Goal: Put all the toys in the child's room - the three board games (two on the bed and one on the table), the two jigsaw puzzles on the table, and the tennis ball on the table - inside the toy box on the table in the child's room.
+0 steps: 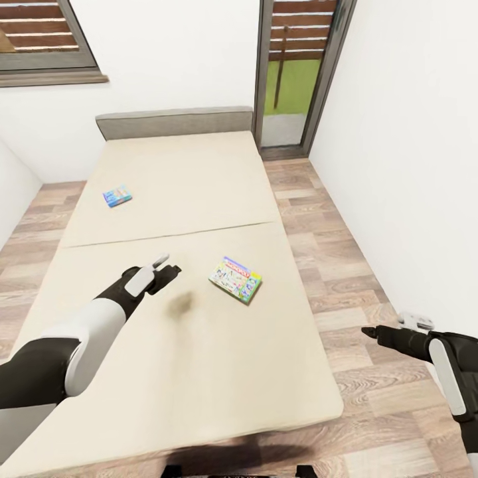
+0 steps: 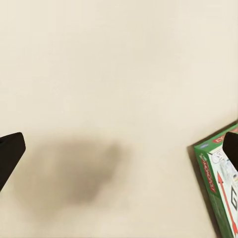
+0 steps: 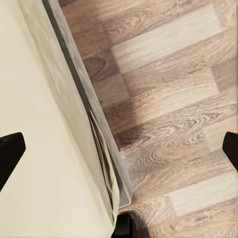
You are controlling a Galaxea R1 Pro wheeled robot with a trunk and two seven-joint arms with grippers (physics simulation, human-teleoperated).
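Note:
Two board games lie on the cream bed (image 1: 199,372). The green-edged MONOPOLY box (image 1: 235,279) sits right of centre, and the small blue one (image 1: 117,195) lies farther back on the left. My left gripper (image 1: 166,265) hovers open over the mattress, a short way left of the MONOPOLY box and apart from it. In the left wrist view that box's green corner (image 2: 218,183) lies beside one fingertip (image 2: 10,148) pair's far side, with bare mattress under the left gripper (image 2: 119,148). My right gripper (image 1: 388,326) is open and empty over the floor beside the bed's right edge (image 3: 79,94). The table, toy box, jigsaw puzzles and tennis ball are out of view.
A grey headboard (image 1: 174,121) closes the bed's far end against a bare white wall. A glass door (image 1: 299,73) stands at the back right. A strip of wood plank floor (image 1: 345,279) runs between the bed and the white right wall (image 1: 411,166).

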